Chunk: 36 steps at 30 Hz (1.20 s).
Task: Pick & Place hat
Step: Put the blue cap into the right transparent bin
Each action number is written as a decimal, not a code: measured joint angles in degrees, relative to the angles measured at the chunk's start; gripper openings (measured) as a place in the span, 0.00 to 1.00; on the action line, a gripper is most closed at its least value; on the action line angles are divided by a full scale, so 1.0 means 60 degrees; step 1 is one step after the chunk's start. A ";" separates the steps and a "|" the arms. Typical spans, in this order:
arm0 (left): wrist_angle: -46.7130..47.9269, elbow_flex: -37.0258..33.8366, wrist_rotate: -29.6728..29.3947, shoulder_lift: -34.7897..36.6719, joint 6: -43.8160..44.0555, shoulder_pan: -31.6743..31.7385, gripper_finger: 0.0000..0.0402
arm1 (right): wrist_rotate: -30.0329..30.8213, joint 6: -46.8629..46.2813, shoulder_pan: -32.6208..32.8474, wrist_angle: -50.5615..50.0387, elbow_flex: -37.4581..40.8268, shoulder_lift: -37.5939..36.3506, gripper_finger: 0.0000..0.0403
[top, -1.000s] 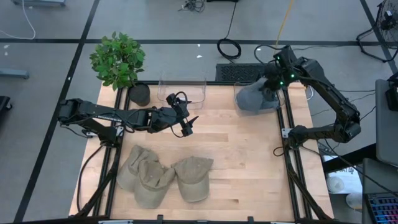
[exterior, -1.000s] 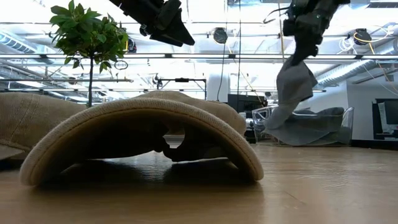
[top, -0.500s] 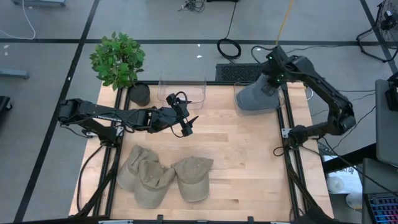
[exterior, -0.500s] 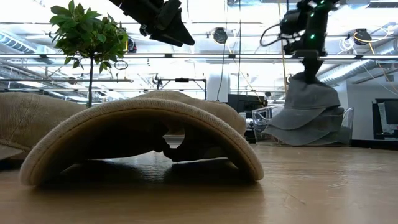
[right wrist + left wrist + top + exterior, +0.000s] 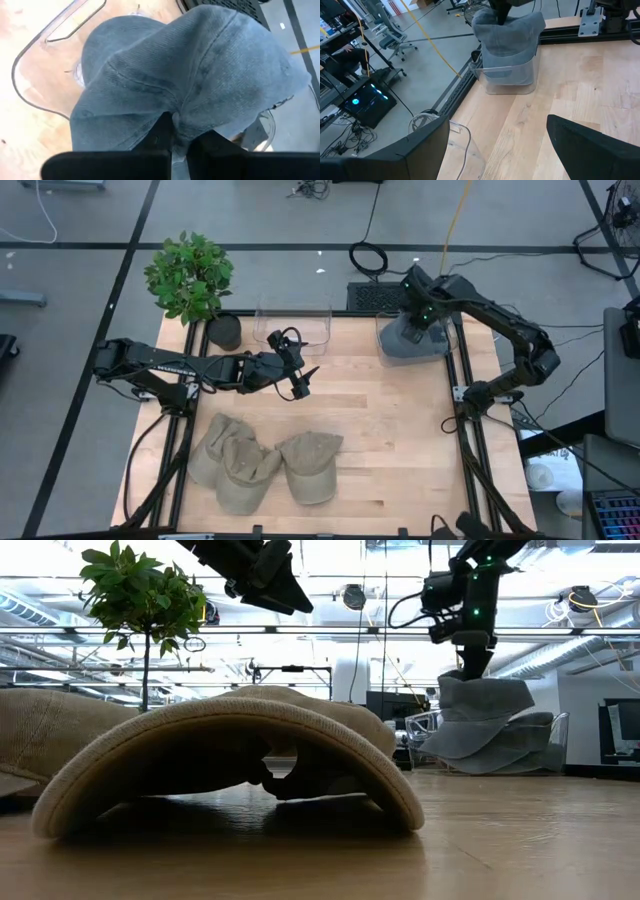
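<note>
A grey hat [image 5: 408,340] stands crown up in a clear bin [image 5: 506,84] at the table's far right. My right gripper [image 5: 421,318] is above it, shut on its crown. In the low view the hat [image 5: 485,700] sits over more grey cloth [image 5: 505,745]. Three tan hats [image 5: 310,465] [image 5: 245,475] [image 5: 210,442] lie brim-down at the near left. My left gripper [image 5: 303,383] hovers open over the table's middle, holding nothing, its fingers [image 5: 592,147] wide apart. My right gripper pinches a gathered fold of the grey hat's crown [image 5: 176,116] between its two fingers [image 5: 160,134]. It comes steeply from above. The cloth puckers up toward the fingertips, and the hat's lower part is inside the clear bin.
A second clear bin [image 5: 292,322] stands at the far edge's middle, with a potted plant [image 5: 190,275] at the far left corner. Black rails [image 5: 468,430] run along the table's sides. Bare wood [image 5: 390,440] lies between the tan hats and the bins.
My right gripper has moved toward the table's left and down, tipping to point more steeply downward, still shut on the grey hat. The hat hung slanting above the bin a second ago. Now it stands upright in it.
</note>
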<state>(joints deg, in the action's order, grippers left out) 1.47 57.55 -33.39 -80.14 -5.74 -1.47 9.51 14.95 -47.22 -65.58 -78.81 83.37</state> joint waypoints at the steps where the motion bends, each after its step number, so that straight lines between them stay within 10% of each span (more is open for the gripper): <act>1: 0.0001 -0.0001 0.0000 0.0000 0.0000 -0.0001 0.85 | 0.0116 -0.0106 0.0029 -0.0029 0.0001 -0.0006 0.02; 9: 0.0001 -0.0001 0.0000 0.0000 0.0000 0.0001 0.85 | 0.1811 -0.0639 -0.0235 0.0184 0.1029 -0.0015 0.06; 28: 0.0002 -0.0001 0.0000 0.0000 0.0000 0.0002 0.85 | 0.3164 -0.1456 -0.0240 0.0800 0.1371 -0.1333 0.58; 36: 0.0005 -0.0001 0.0000 0.0000 0.0000 0.0057 0.85 | -0.0836 -0.1812 0.0526 0.2882 0.1360 -0.2353 0.51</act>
<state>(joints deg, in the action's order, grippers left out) 1.50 57.54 -33.39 -80.14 -5.74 -1.13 4.49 4.08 -44.06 -48.28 -70.65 69.25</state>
